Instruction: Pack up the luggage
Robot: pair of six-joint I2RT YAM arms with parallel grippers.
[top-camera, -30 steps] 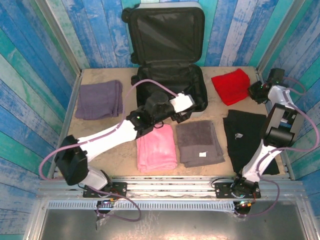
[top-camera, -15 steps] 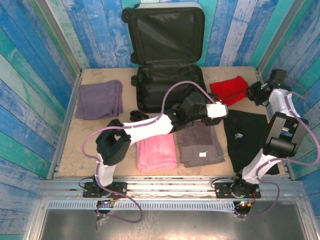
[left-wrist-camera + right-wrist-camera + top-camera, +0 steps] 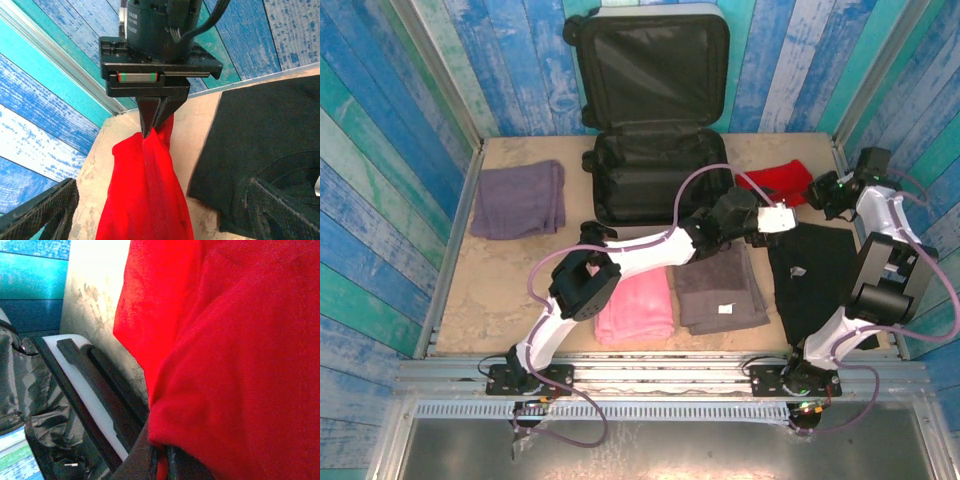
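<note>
The luggage lies open at the back middle, its lid upright against the wall and its black lining bare. Its white rim also shows in the right wrist view. A red cloth lies bunched to the right of it. My right gripper is shut on the cloth's right edge, pinching a raised fold; in its own view the red cloth covers the fingers. My left gripper hovers just in front of the cloth, open, with wide-set fingers to either side of it.
A black shirt lies on the right, next to the red cloth. Folded grey and pink towels sit in front, and a purple towel at the left. Plank walls and metal rails close in the table.
My left arm has swung right, from the luggage's front edge across the grey towel to the red cloth. My right gripper has pulled the cloth leftward and bunched it.
</note>
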